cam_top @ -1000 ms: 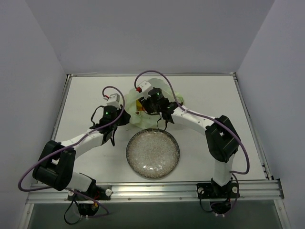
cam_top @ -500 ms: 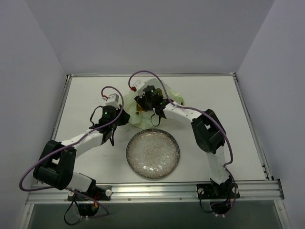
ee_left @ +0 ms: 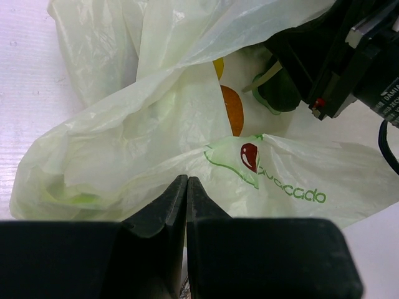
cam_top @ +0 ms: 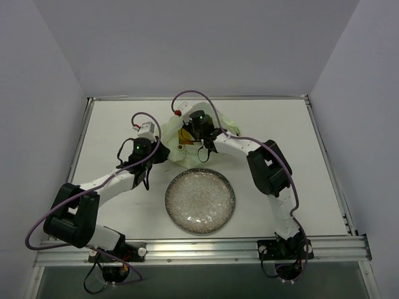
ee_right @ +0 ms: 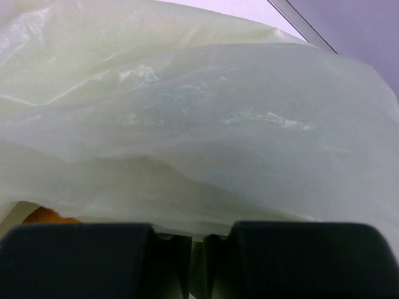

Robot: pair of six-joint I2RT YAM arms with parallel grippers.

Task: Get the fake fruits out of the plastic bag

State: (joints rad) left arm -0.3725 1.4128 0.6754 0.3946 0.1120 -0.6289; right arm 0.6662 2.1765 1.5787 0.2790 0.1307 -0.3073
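The pale green plastic bag (cam_top: 215, 124) lies crumpled at the back middle of the table. My left gripper (cam_top: 160, 153) is at its left edge, and in the left wrist view (ee_left: 187, 178) it is shut on a fold of the bag (ee_left: 124, 143). An orange fruit (ee_left: 234, 109), a yellow piece (ee_left: 218, 66) and a dark green piece (ee_left: 279, 93) show inside the bag. My right gripper (cam_top: 187, 134) reaches into the bag's mouth, next to the dark green piece. In the right wrist view the bag film (ee_right: 206, 137) covers its fingertips. The jaws stand close together.
The round speckled glass plate (cam_top: 200, 200) sits in front of the bag, between the two arms. The table's raised rim (cam_top: 199, 97) runs just behind the bag. The right arm's elbow (cam_top: 269, 168) stands to the right of the plate.
My right gripper has pushed a little left and deeper into the bag, and its elbow has swung left toward the plate. The left gripper has stayed in place.
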